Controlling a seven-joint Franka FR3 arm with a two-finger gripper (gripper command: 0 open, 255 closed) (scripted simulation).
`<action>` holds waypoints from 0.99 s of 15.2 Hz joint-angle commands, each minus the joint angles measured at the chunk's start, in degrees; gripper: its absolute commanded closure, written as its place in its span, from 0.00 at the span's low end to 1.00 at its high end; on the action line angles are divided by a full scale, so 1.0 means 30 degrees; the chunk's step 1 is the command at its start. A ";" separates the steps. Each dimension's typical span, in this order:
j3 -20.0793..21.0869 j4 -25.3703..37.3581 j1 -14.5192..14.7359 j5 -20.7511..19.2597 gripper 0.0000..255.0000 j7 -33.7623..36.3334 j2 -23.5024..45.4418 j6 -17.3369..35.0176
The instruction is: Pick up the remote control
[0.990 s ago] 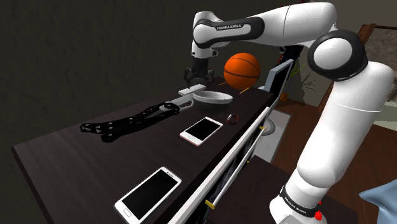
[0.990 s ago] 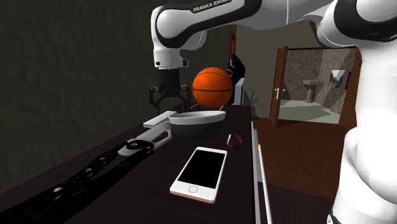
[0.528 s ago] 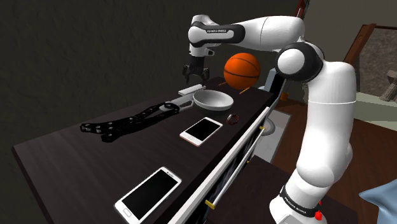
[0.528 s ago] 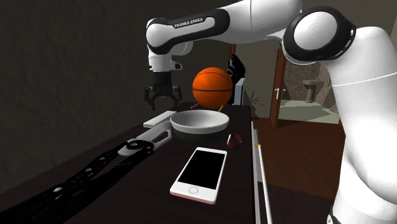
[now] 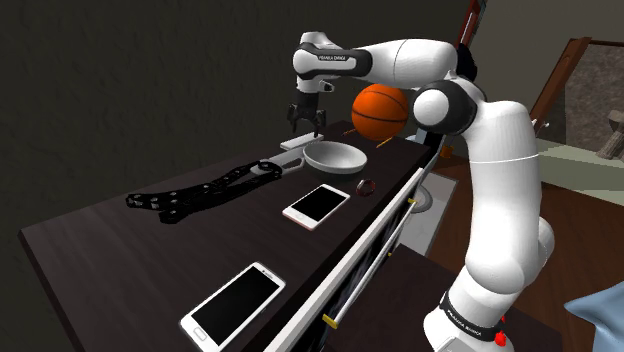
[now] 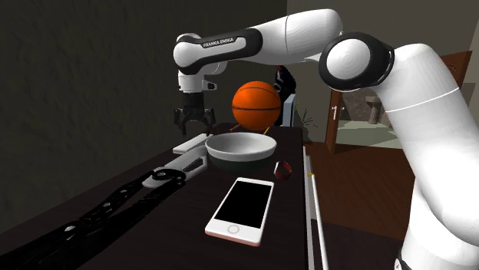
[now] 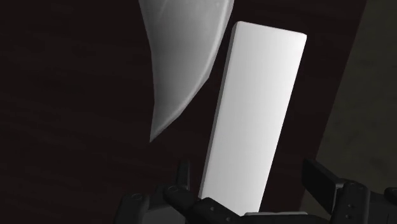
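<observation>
Approach is the step in hand: the tool [image 5: 305, 122] hangs with its fingers spread above the white remote control [image 5: 296, 143], which lies toward the far wall-side corner of the surface [image 5: 100, 250], just beside the grey bowl [image 5: 335, 155]. The next move calls for a straight descent — then a close across the remote's narrow sides, clear of the bowl.

The grey bowl [image 5: 335, 155] crowds the white remote control [image 5: 297, 142] on the shoulder view's right. A black jointed linkage [image 5: 205, 190] lies at its near end. Its other long side borders a bare strip of counter [image 5: 100, 245].
</observation>
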 commanded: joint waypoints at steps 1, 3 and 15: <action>-0.0016 -0.0684 -0.0038 0.0001 0.00 0.0011 0.0050 0.0622; -0.0019 -0.1144 -0.0050 0.0002 0.00 0.0021 0.0015 0.1046; -0.0018 -0.0863 -0.0042 0.0003 1.00 0.0015 0.0030 0.0781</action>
